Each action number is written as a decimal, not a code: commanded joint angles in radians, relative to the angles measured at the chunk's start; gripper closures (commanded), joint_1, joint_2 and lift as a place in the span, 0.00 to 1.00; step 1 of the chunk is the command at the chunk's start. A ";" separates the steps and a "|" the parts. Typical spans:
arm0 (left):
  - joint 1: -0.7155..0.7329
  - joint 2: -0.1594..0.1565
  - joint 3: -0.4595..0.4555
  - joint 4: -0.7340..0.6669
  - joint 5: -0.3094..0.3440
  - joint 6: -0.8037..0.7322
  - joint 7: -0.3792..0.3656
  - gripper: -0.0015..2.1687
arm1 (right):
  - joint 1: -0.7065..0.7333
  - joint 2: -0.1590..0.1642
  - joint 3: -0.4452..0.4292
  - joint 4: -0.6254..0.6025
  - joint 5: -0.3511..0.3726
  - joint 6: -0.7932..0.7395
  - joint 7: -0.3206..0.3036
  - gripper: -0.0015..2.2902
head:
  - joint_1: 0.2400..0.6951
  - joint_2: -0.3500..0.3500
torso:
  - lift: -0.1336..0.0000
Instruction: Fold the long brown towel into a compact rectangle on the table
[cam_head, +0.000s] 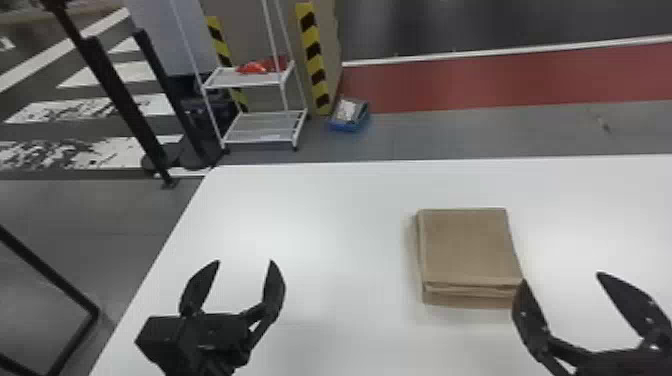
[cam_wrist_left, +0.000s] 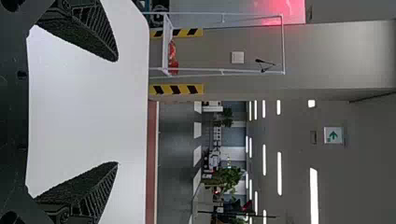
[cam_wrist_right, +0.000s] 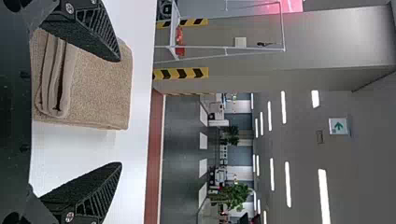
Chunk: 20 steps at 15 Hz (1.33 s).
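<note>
The folded towel (cam_head: 465, 245) lies on the table (cam_head: 320, 215), near the spread fingers of the right gripper (cam_head: 561, 276); the left gripper (cam_head: 245, 261), also open, is well apart.

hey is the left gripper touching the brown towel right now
Apart. The head view shows the left gripper open, left of the brown towel, with a wide stretch of white tabletop between them.

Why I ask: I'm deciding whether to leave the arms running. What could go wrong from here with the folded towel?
One finger of the open right gripper overlaps the near right corner of the towel in the head view, but a leftward move would pass well above it.

The towel's near edge shows loosely stacked layers, the lowest jutting out; a brush there could perhaps open the fold.
</note>
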<state>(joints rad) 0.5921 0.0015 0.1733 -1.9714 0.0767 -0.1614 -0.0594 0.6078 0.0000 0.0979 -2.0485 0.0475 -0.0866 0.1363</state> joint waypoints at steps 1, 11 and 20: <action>0.012 -0.004 -0.005 -0.012 0.000 -0.017 0.003 0.04 | 0.007 0.001 0.000 -0.007 0.000 0.000 0.000 0.04 | 1.00 0.84 | 0.14; 0.021 -0.004 0.000 -0.021 0.009 -0.020 0.006 0.04 | 0.009 0.001 0.003 -0.007 0.000 -0.003 0.000 0.04 | 1.00 0.84 | 0.14; 0.023 -0.004 0.000 -0.021 0.011 -0.020 0.006 0.04 | 0.007 0.001 0.003 -0.005 0.000 -0.003 0.000 0.04 | 1.00 0.84 | 0.14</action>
